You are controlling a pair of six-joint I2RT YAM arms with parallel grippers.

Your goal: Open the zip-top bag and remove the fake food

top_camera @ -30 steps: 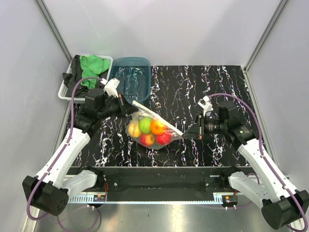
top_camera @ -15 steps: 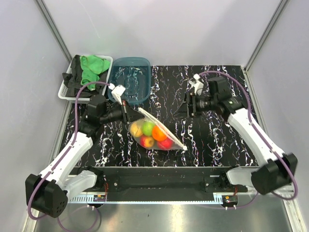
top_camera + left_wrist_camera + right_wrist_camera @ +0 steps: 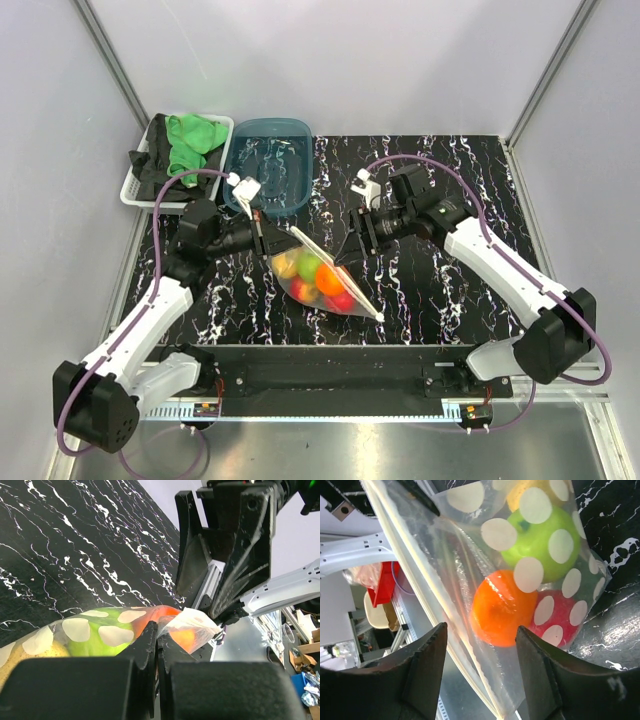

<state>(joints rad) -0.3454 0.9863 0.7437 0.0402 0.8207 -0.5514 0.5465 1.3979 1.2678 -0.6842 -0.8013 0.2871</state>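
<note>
The zip-top bag (image 3: 322,283), clear with white dots, hangs slanting over the black marbled table. My left gripper (image 3: 272,236) is shut on its upper left corner; in the left wrist view the jaws pinch the plastic edge (image 3: 172,627). Inside lies the fake food: a lime green fruit (image 3: 540,540), an orange one (image 3: 502,607), two red ones (image 3: 560,620) and a yellow one (image 3: 530,495). My right gripper (image 3: 350,250) stands open just beside the bag's zip strip (image 3: 415,580), its fingertips either side of the orange fruit and holding nothing.
A teal tub (image 3: 272,165) stands at the back, left of centre. A white basket (image 3: 135,190) with green and black cloths sits in the back left corner. Grey walls enclose the table (image 3: 450,170) on three sides.
My right gripper let go of the bag's right corner, opened, swung toward the back and left, and now faces the bag's middle. The freed end dropped; the left gripper shifted slightly right.
</note>
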